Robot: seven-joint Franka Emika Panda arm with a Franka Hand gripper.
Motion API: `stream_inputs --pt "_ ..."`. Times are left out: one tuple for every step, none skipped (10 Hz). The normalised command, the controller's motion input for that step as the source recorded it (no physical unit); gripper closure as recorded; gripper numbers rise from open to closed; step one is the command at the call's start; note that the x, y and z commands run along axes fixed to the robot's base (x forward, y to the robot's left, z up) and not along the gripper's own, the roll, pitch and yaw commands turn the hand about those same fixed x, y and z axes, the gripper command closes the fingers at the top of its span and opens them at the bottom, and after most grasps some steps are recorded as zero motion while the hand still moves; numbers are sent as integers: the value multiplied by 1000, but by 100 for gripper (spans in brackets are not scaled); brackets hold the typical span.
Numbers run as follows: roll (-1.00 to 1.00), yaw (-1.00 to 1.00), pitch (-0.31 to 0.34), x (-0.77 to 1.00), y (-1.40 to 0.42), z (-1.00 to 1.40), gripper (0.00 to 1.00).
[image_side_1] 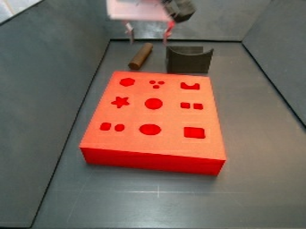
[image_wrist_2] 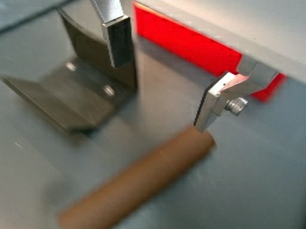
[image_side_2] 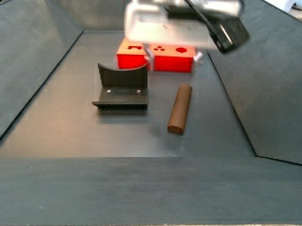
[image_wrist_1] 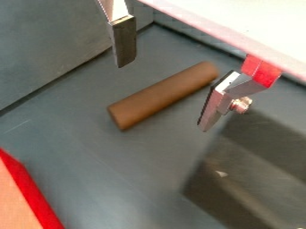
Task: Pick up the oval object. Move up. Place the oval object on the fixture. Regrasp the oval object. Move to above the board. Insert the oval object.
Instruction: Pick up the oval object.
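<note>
The oval object is a slim brown peg lying flat on the grey floor, also seen in a side view to the right of the fixture. My gripper hangs open above the peg, one silver finger on each side of it, not touching it. Nothing is between the jaws. In a wrist view the peg's end lies near a fingertip, with the fixture beside it. The red board with shaped recesses lies in front of the peg and the fixture.
Sloping dark walls enclose the floor on both sides. The board sits just behind the fixture in a side view. A strip of board edge runs close past the fingers.
</note>
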Motion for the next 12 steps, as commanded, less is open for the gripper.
stream_inputs --pt "110 -271 -283 -709 0 -580 0" --pt "113 -286 -279 -689 0 -577 0" --pt "97 -297 -276 -586 3 -600 0" --pt "21 -283 -210 -354 31 -403 0" --pt "-46 -169 -81 14 180 -54 0" --pt "-86 -100 0 449 326 -57 0" --pt "0 -74 0 323 263 -291 0" --pt "14 -103 -26 51 134 -351 0" --pt "0 -71 -24 0 40 -6 0" --pt "0 0 0 0 0 -91 0" --pt "61 0 -34 0 -149 -671 0" --pt "-30 0 -73 0 0 -226 0"
